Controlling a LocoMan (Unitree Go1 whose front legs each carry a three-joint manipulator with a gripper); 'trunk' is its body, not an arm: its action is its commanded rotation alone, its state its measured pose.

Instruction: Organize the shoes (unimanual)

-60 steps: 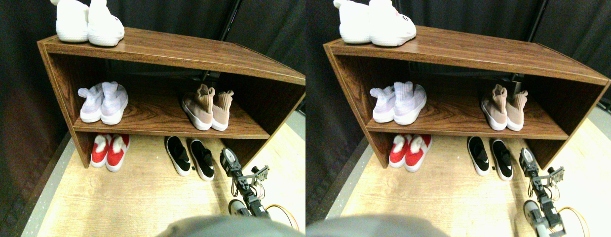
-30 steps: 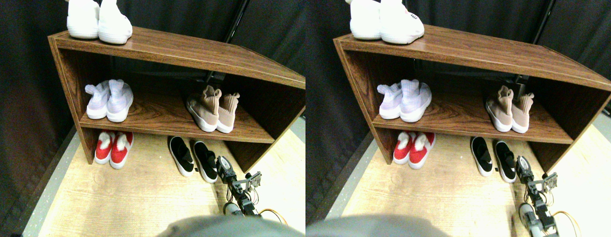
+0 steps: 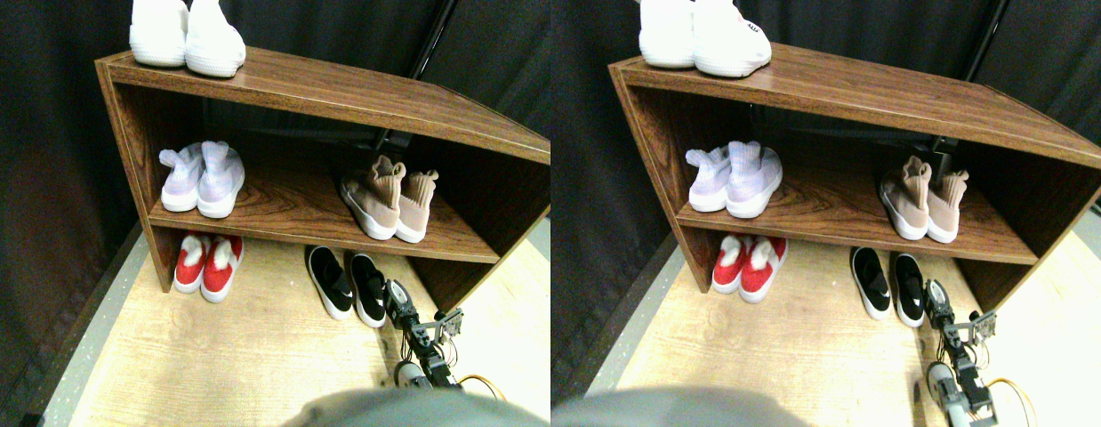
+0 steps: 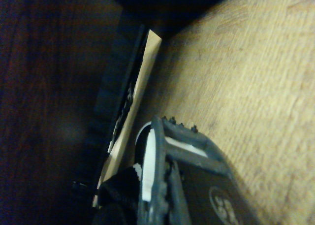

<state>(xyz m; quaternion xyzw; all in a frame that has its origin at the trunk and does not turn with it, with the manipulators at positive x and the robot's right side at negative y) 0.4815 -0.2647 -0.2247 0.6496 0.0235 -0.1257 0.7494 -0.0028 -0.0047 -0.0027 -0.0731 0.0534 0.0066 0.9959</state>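
A pair of black slip-ons [image 3: 346, 283] with white soles stands on the floor under the shelf's right half. My right gripper [image 3: 396, 295] hovers low just right of the right slip-on, close to its heel side. I cannot see whether it touches the shoe. Tan knit sneakers [image 3: 390, 203] sit side by side at the right of the middle shelf board. In the wrist view the gripper [image 4: 170, 136] points along the wood floor [image 4: 256, 87] toward the shelf's dark side wall [image 4: 54, 97].
The brown wooden shelf [image 3: 337, 89] carries white shoes [image 3: 188, 40] on top and a pale lavender pair [image 3: 204, 178] at the middle left. A red pair [image 3: 209, 265] stands on the floor beneath. Dark curtains hang behind. The shelf's right side panel [image 3: 453, 271] is close to the gripper.
The camera has shifted, sliding the whole scene rightward. Against the shoes, my right gripper has drawn in leftward, closer to the right black slip-on.
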